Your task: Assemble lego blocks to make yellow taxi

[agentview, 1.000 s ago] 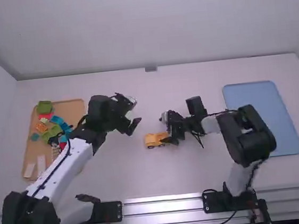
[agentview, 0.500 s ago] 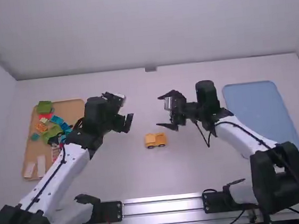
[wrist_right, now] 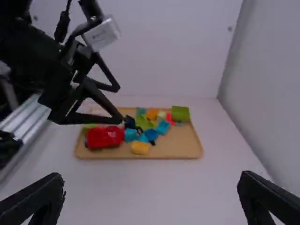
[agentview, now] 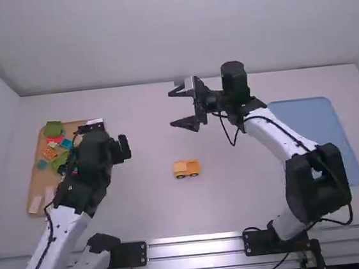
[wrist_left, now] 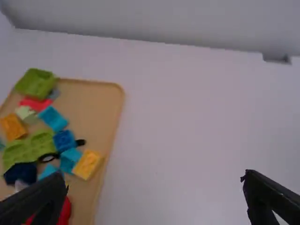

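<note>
Taxi body (agentview: 187, 168) sits at 6 o'clock in the high view. Left gripper (wrist_left: 153, 178), 2 fingers apart at the body's 10 o'clock, should descend square over the yellow block (wrist_left: 87, 165); right gripper (agentview: 171, 108), fingers spread, best waits at 12 o'clock.

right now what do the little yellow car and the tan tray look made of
The yellow car looks like moulded plastic, fairly matte: opaque, even colour, blocky shape. The tan tray could be plastic or wood: smooth, dull, rounded corner, no visible grain.

No legible text or labels.
</note>
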